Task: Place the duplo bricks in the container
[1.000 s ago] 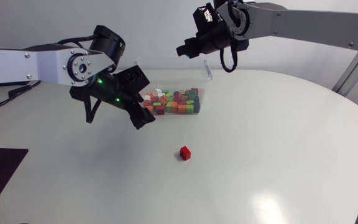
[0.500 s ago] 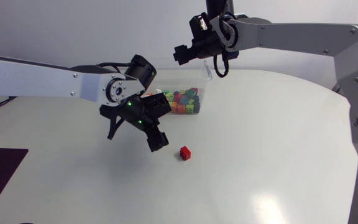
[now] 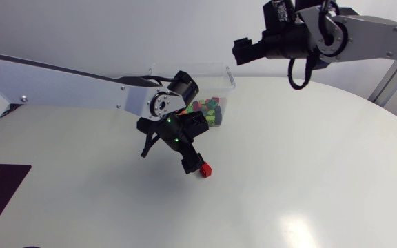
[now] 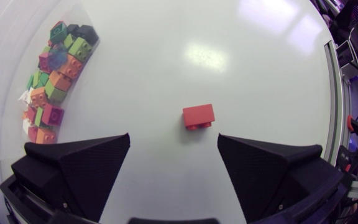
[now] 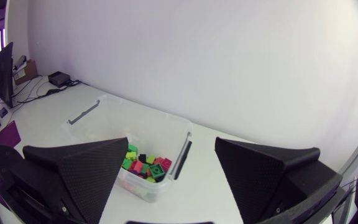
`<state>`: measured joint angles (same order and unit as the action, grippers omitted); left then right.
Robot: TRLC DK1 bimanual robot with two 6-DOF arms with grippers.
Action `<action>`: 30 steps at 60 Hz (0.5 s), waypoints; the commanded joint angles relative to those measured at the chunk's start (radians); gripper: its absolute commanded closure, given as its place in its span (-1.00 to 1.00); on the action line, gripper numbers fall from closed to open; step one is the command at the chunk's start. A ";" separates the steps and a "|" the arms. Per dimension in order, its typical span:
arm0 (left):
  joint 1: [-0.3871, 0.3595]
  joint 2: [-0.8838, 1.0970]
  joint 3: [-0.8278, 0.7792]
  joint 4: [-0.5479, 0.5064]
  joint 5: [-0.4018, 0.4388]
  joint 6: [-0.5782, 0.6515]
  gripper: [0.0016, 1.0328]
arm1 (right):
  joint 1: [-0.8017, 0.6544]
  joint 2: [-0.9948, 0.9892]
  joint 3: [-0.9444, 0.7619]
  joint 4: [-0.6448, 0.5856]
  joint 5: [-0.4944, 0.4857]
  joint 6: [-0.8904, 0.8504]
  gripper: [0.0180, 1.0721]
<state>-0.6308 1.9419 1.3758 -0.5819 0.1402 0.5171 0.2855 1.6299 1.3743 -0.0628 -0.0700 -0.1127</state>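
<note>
Red brick: one red duplo brick (image 3: 205, 169) lies alone on the white table (image 3: 309, 179), well apart from the container and not yet picked up.
Left gripper: the left gripper (image 3: 193, 163) hangs just above the brick. In its wrist view the jaws stand wide apart with nothing between them, and the brick lies just ahead of the gap, touching neither finger.
Container: a clear plastic container (image 3: 229, 79) stands farther back on the table, just behind the left arm's wrist.
Bricks inside: a heap of coloured bricks (image 5: 146, 168) in green, orange, pink and red covers the container's floor.
Done so far: by the look of it, nearly all of it. Every brick I can see but one is in the container.
Left to do: as I judge it, close on the red brick, carry it across and drop it in.
Right gripper: the right gripper (image 3: 243, 52) is up in the air to the right of the container, jaws spread and holding nothing. Its wrist view looks down on the container ahead of it.
Writing: none I can make out on bricks, container or arms.
</note>
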 commanded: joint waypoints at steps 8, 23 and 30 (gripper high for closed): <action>-0.052 0.086 0.074 -0.032 -0.039 -0.080 -0.82 | -0.072 -0.108 -0.133 0.017 -0.011 -0.007 -0.92; -0.075 0.203 0.220 -0.170 -0.085 -0.184 -0.77 | -0.155 -0.222 -0.267 0.026 -0.067 -0.008 -0.92; -0.073 0.253 0.293 -0.236 -0.091 -0.224 -0.77 | -0.186 -0.269 -0.313 0.020 -0.086 -0.015 -0.92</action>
<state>-0.6971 2.1475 1.6131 -0.7799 0.0570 0.3389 0.1181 1.3975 1.1027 -0.0483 -0.1432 -0.1158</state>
